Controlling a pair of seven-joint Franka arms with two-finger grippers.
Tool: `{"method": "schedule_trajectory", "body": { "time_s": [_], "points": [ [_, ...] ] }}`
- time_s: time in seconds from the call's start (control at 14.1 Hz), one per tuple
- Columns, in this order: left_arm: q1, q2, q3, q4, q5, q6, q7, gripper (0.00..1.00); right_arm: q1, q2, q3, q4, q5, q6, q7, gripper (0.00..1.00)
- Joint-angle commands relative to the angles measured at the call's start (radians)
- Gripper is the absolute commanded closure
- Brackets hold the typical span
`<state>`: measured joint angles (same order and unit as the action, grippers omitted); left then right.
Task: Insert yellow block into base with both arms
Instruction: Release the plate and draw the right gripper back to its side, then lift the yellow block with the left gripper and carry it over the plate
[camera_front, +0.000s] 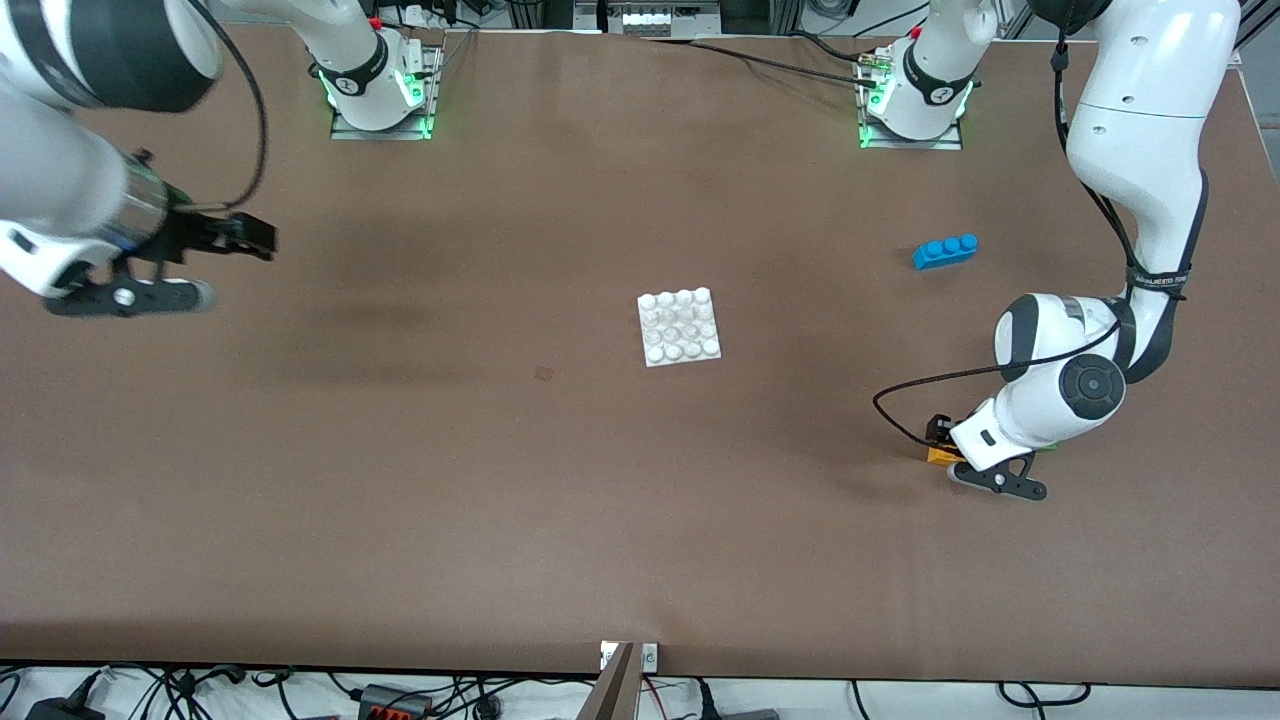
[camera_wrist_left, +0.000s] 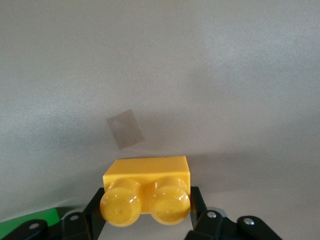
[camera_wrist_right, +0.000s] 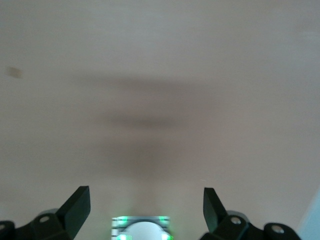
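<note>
The yellow block (camera_wrist_left: 147, 176) has two round studs and sits between the black fingers (camera_wrist_left: 96, 210) of my left gripper (camera_wrist_left: 146, 206), which is shut on it. In the front view that gripper (camera_front: 940, 440) is down at the table toward the left arm's end, with the yellow block (camera_front: 941, 456) showing just under it. The white studded base (camera_front: 680, 326) lies flat mid-table, well apart from the block. My right gripper (camera_front: 262, 238) hangs open over bare table toward the right arm's end. In the right wrist view the right gripper (camera_wrist_right: 146, 202) has nothing between its fingers.
A blue three-stud brick (camera_front: 945, 251) lies farther from the front camera than the left gripper. A green brick (camera_wrist_left: 30, 221) sits right beside the left gripper. A small dark patch (camera_front: 544, 373) marks the table near the base. The right arm's lit mount (camera_wrist_right: 140, 227) shows under the right gripper.
</note>
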<state>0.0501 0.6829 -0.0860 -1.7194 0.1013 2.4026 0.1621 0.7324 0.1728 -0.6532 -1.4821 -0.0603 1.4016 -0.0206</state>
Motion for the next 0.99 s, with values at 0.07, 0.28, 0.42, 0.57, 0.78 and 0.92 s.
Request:
{"method": "schedule_trajectory", "body": {
  "time_s": [0.07, 0.28, 0.42, 0.57, 0.78, 0.92],
  "points": [
    [0.001, -0.006, -0.004, 0.009, -0.006, -0.013, -0.003, 0.43, -0.265, -0.03, 0.287, -0.009, -0.075, 0.025, -0.016, 0.0],
    [0.001, -0.022, -0.012, 0.009, -0.076, -0.065, -0.004, 0.43, -0.514, -0.068, 0.469, -0.023, -0.031, 0.024, -0.042, 0.0],
    [-0.007, -0.045, -0.015, 0.015, -0.126, -0.111, -0.012, 0.46, -0.638, -0.082, 0.514, -0.05, 0.063, 0.081, -0.114, 0.0],
    [-0.009, -0.058, -0.03, 0.037, -0.126, -0.154, -0.012, 0.46, -0.697, -0.13, 0.526, -0.133, 0.105, 0.16, -0.098, 0.0],
    [-0.042, -0.092, -0.058, 0.072, -0.13, -0.25, -0.057, 0.46, -0.772, -0.228, 0.586, -0.23, 0.139, 0.255, -0.111, 0.0],
    [-0.11, -0.114, -0.057, 0.072, -0.132, -0.263, -0.177, 0.46, -0.788, -0.257, 0.598, -0.228, 0.14, 0.254, -0.108, 0.0]
  ]
}}
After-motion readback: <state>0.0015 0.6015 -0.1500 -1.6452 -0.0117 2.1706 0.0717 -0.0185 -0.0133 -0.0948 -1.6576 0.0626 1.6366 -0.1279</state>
